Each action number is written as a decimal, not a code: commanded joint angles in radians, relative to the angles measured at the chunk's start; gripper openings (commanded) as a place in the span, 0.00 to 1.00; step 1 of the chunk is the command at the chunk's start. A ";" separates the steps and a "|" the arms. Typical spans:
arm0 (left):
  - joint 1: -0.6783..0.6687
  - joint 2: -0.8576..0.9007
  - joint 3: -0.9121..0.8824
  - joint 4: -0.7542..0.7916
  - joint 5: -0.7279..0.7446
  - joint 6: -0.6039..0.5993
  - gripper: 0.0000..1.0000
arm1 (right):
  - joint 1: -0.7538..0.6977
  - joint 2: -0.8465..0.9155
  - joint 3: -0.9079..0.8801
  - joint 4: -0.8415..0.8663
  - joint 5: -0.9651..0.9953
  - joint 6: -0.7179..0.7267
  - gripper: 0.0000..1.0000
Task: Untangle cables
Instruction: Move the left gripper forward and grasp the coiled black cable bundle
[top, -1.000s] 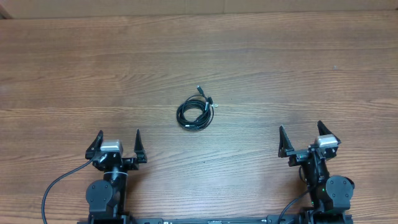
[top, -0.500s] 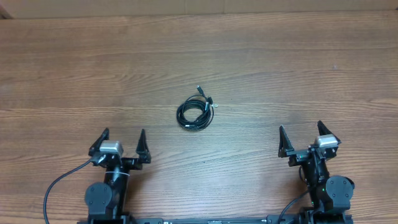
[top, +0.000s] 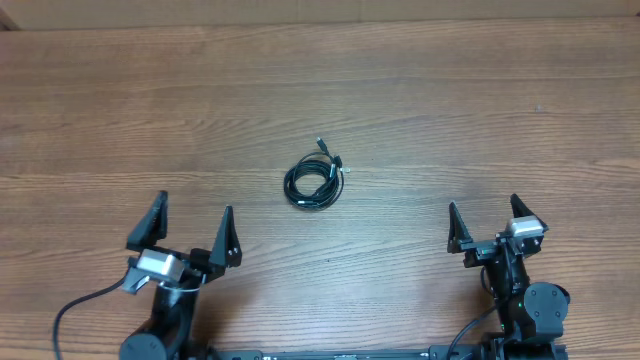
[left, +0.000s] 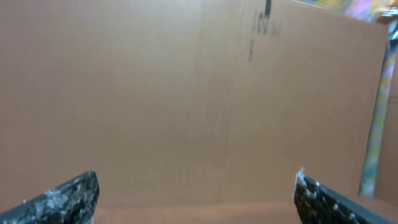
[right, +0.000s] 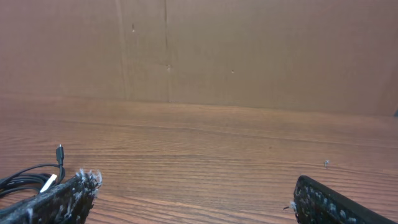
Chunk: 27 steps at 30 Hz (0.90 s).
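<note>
The cables lie as a small black coil with plug ends near the middle of the wooden table. Part of the coil also shows at the left edge of the right wrist view. My left gripper is open and empty at the front left, raised and tilted up; its wrist view shows only its two fingertips against a brown cardboard wall. My right gripper is open and empty at the front right, well apart from the coil. In its wrist view the fingertips are spread over bare wood.
A brown cardboard wall stands along the table's far edge. The thick black arm cable runs from the left arm base at the front left.
My left arm has lifted and tilted, its gripper rising and looking larger in the overhead view. The right arm and the coil have not moved.
</note>
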 joint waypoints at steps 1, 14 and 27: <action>-0.006 0.020 0.167 -0.037 0.012 0.139 1.00 | 0.004 -0.012 -0.010 0.004 0.010 -0.001 1.00; -0.006 0.764 1.153 -1.021 0.169 0.258 1.00 | 0.004 -0.012 -0.010 0.004 0.010 -0.001 1.00; -0.021 1.475 1.676 -1.627 0.505 0.201 1.00 | 0.004 -0.012 -0.010 0.004 0.010 -0.001 1.00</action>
